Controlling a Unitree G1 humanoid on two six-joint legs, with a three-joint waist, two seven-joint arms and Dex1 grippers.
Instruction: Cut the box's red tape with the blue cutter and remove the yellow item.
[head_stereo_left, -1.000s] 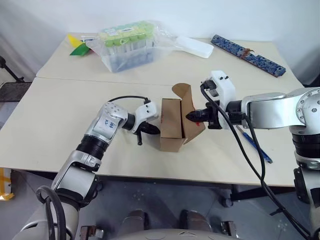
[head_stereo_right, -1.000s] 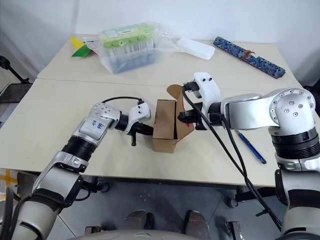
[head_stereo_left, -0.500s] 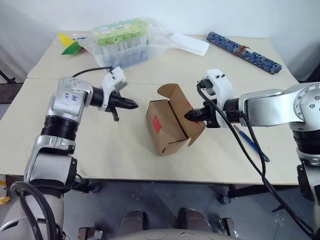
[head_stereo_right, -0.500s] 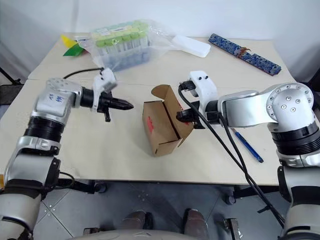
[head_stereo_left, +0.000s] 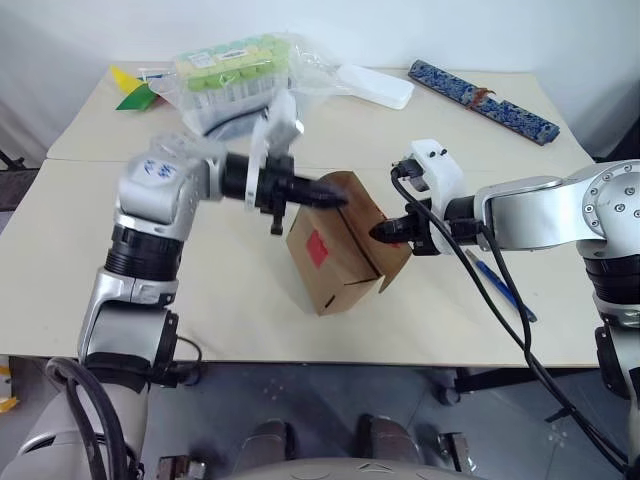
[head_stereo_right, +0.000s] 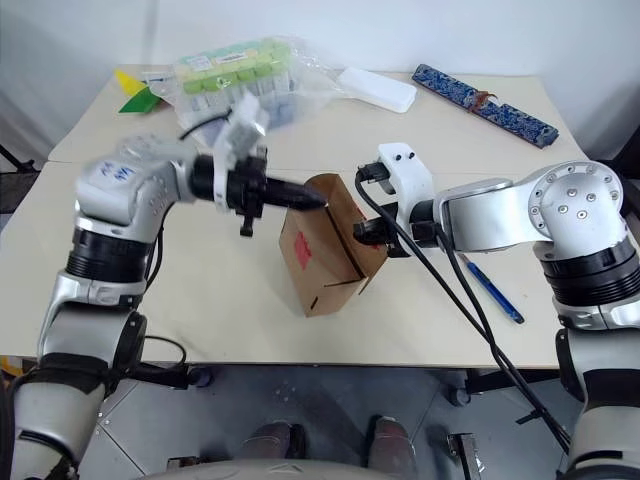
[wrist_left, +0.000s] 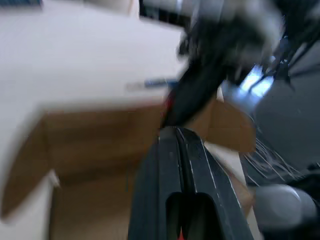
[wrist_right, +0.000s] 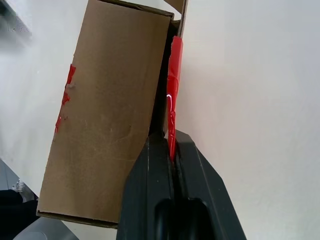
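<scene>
Box: small brown cardboard carton (head_stereo_left: 335, 255) tilted on the beige table (head_stereo_left: 80, 260), flaps open.
Red tape: red patch (head_stereo_left: 318, 247) on the carton's near face; right wrist view adds a red strip (wrist_right: 173, 100) along the flap edge.
Right gripper (head_stereo_left: 381, 232): clenched on that taped flap.
Left gripper (head_stereo_right: 312, 200): fingers pressed together, empty, tips at the carton's top.
Blue cutter: slim blue pen-shaped knife (head_stereo_right: 490, 289) lying on the table on the near side of the right arm.
</scene>
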